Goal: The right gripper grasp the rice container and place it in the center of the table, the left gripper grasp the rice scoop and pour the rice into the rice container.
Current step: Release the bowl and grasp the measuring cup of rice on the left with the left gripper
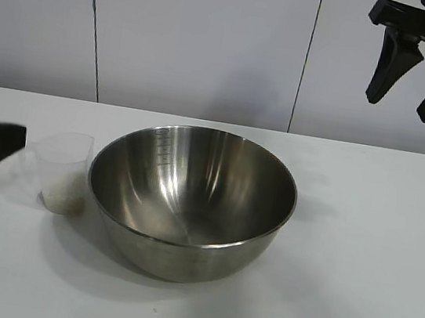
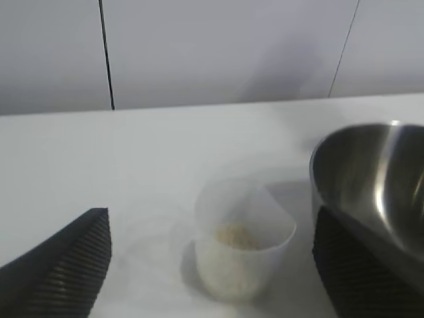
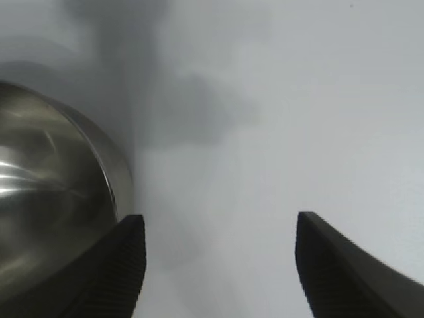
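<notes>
My left gripper, fingers apart, must straddle the rice scoop squarely, clear of the rice container.

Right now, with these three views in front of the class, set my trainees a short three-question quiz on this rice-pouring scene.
1. True or false: the rice is already in the rice container.
2. Which holds something? A) left gripper B) right gripper C) neither
3. Fill in: seen from outside, the rice scoop stands on the table at the container's ____ side.

Key: 1. False, it sits in the scoop. 2. C, both are open and empty. 3. Left.
</notes>
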